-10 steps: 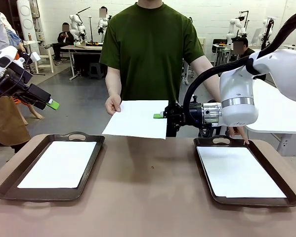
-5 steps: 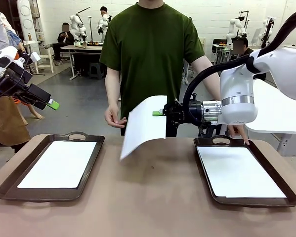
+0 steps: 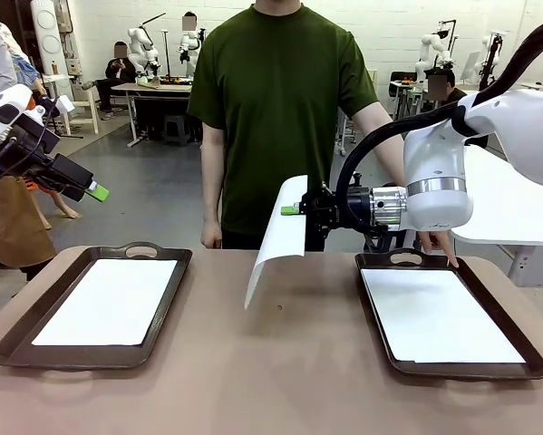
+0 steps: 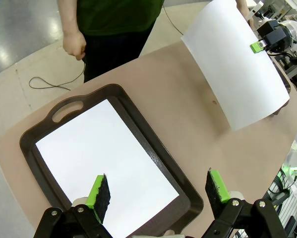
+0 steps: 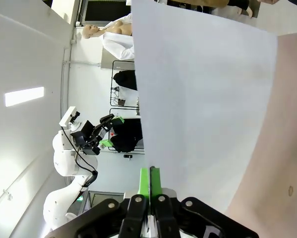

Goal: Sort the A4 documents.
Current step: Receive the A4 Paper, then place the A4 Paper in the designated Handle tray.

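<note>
Front view: fixed, low at the counter [image 3: 280, 381] edge, facing across to the person. Left wrist view: high up, looks down past spread jaws onto the left tray [image 4: 138, 124]. Right wrist view: rolled sideways, very close along closed jaws pinching the hanging sheet [image 5: 203, 99]. All three views share that sheet.

Person's right hand [image 3: 210, 240] dipping behind counter [image 3: 253, 362] edge. Person's left hand [image 3: 437, 242] mostly hiding behind right arm. Held sheet [image 5: 203, 99] running off top edge in right wrist view, covering much of scene. Left tray [image 4: 64, 111] near end cut by bottom edge in left wrist view.
</note>
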{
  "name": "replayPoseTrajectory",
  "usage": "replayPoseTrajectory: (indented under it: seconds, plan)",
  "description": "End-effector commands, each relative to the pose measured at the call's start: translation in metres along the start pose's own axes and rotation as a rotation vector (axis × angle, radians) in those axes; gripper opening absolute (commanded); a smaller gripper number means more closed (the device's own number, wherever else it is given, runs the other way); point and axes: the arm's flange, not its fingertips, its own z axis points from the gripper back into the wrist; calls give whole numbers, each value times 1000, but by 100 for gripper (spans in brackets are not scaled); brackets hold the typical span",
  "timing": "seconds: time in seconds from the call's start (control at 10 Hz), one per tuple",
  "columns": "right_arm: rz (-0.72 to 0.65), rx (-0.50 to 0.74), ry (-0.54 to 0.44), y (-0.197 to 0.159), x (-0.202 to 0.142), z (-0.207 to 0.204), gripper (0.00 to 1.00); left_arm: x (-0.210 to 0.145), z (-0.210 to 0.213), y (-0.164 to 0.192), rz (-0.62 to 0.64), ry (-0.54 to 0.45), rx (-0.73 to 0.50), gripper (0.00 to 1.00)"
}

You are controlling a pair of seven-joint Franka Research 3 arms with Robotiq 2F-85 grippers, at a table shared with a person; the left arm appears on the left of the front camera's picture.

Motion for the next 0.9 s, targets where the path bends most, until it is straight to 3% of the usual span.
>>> replayPoseTrajectory:
  seconds: [0.0,0.8]
  plan:
    - [-15,-7,-7,0,0,0,0,0,0,0,-4,-3,12,100]
    - [-15,-7,-7,0,0,0,0,0,0,0,-4,-3,12,100]
